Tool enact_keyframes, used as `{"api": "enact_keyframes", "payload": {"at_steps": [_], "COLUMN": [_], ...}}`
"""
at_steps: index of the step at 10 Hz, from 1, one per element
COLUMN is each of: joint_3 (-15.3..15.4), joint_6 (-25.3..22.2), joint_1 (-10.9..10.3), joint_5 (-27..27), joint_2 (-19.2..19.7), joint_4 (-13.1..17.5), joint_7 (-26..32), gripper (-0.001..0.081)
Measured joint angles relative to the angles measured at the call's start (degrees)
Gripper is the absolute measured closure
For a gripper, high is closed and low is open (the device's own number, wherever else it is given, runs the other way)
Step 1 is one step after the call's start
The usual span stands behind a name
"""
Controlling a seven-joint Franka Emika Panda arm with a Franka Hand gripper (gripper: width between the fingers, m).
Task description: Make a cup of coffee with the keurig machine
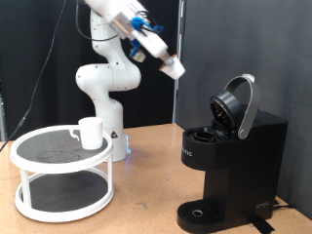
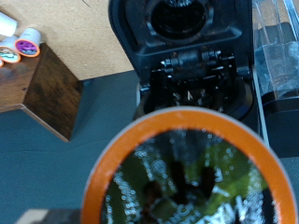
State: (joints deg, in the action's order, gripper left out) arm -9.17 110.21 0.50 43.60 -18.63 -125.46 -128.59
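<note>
The keurig machine (image 1: 232,161) stands at the exterior view's right with its rounded lid (image 1: 237,102) tipped open. My gripper (image 1: 173,67) hangs high in the air, up and to the exterior view's left of the machine. In the wrist view a coffee pod (image 2: 192,177) with an orange rim and shiny foil top fills the foreground, held at the hand, though my fingers are hidden there. Beyond it lies the machine's open pod chamber (image 2: 196,79). The white cup (image 1: 91,132) sits on the top tier of the white round stand (image 1: 21,156), far from the gripper.
A dark wooden box (image 2: 42,89) beside the machine carries spare pods (image 2: 28,42). The robot's white base (image 1: 102,93) stands behind the stand. The machine's round drip tray (image 1: 200,213) is bare.
</note>
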Motion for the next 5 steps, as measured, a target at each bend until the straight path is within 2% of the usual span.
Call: {"api": "enact_keyframes", "payload": {"at_steps": [5], "joint_3": [7.45], "joint_6": [7.36], "joint_1": [-1.92], "joint_5": [0.04], "joint_2": [2.3], "joint_4": [0.28], "joint_7": [-3.66], "gripper": [0.048]}}
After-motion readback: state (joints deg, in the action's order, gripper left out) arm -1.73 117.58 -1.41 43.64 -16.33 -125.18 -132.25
